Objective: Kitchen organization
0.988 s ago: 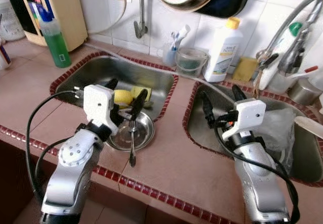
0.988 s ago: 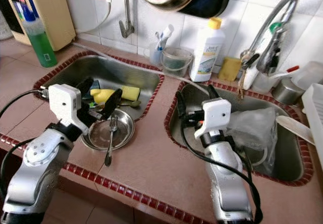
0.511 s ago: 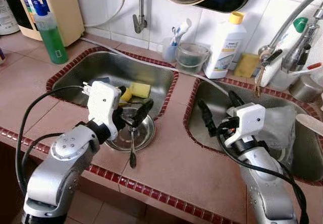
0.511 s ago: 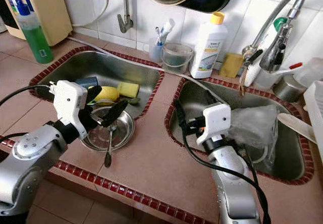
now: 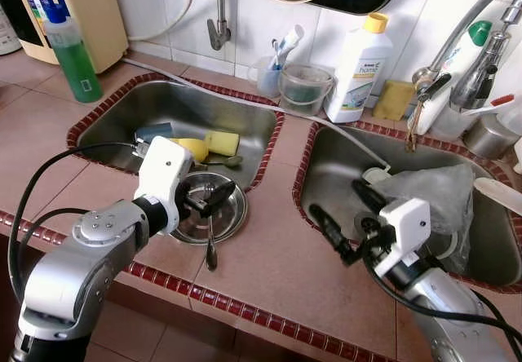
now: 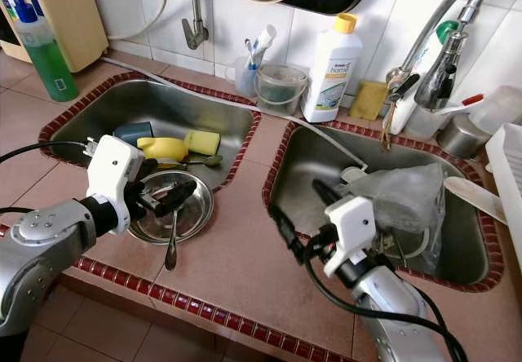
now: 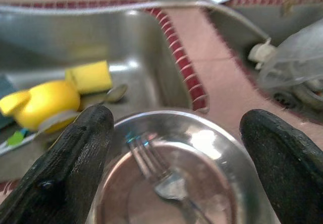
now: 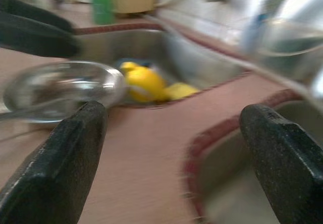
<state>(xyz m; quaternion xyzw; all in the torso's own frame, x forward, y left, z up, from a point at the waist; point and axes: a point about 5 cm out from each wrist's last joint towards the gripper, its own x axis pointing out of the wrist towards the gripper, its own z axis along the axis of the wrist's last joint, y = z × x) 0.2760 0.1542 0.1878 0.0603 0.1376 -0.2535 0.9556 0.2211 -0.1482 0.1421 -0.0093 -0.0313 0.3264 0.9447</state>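
Closest to me, my left gripper [image 5: 206, 200] hangs over the steel bowl [image 5: 232, 215], fingers spread wide with nothing between them; through the left wrist camera the two black fingers [image 7: 75, 158] straddle the bowl's rim without touching it. The bowl sits on the tiled table [image 5: 277, 256], at the front corner of the left sink [image 5: 245, 130], and a fork [image 7: 161, 176] lies in it with its tines in the bowl and its handle reaching out over the near rim toward the table's edge. My right gripper [image 5: 347, 223] hovers at the near left edge of the right sink [image 5: 326, 174], also wide open and empty, one finger over the table and the other over the basin. Beyond it, inside that sink, lies a crumpled clear plastic bag [image 5: 432, 195]. Further back in the left sink I see a yellow rounded object, a yellow sponge [image 5: 222, 143] just beside it, and a spoon [image 5: 231, 161]. At the back, along the tiled wall, stand a green bottle [image 5: 73, 56], a white detergent bottle [image 5: 359, 68] and a small clear tub [image 5: 306, 89].
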